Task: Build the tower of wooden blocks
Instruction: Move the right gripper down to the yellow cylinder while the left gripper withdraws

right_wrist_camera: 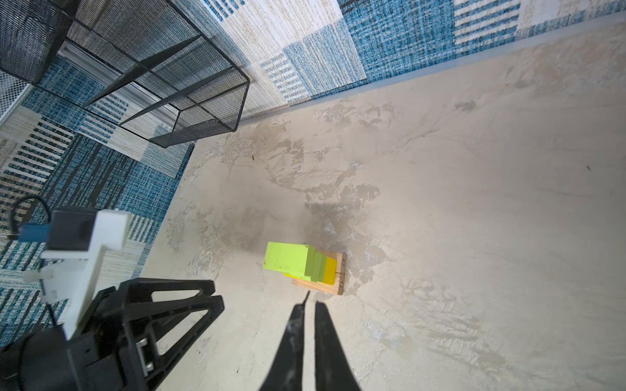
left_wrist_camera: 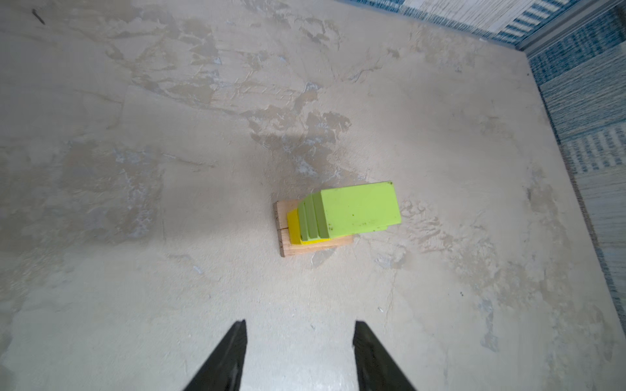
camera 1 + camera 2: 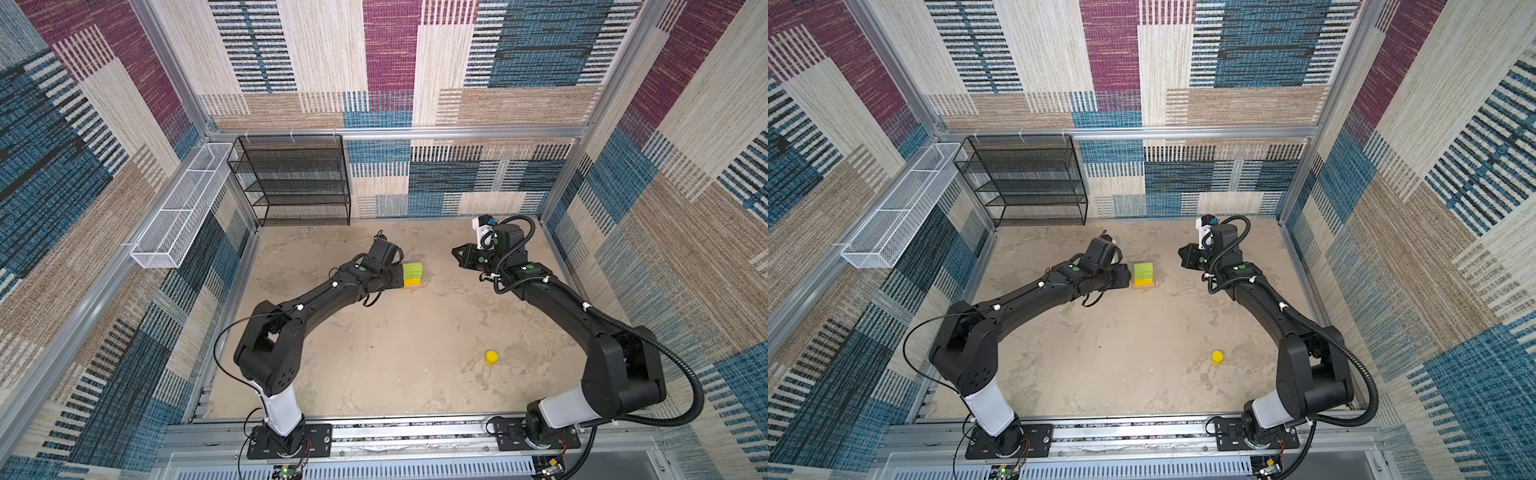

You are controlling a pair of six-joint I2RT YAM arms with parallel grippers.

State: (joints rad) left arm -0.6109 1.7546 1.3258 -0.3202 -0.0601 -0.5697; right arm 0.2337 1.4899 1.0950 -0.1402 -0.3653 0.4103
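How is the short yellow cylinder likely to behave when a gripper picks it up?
The short yellow cylinder stands on its flat end, so it probably sits stable now. Its round side may slip between flat fingers. Tipped over, it would likely roll across the table.

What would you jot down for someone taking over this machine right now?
Left claw: open, empty, beside the tower.
Right claw: nearly shut with a thin gap, empty, on the tower's other side.
Tower: tan bars at the bottom, yellow cubes on them, lime-green pieces stacked on top. Stands free; neither claw touches it.
Yellow cylinder: alone on the table, nearer the right arm's base.
Done: everything but the cap.
Left: probably pick up the cylinder and set it on top.
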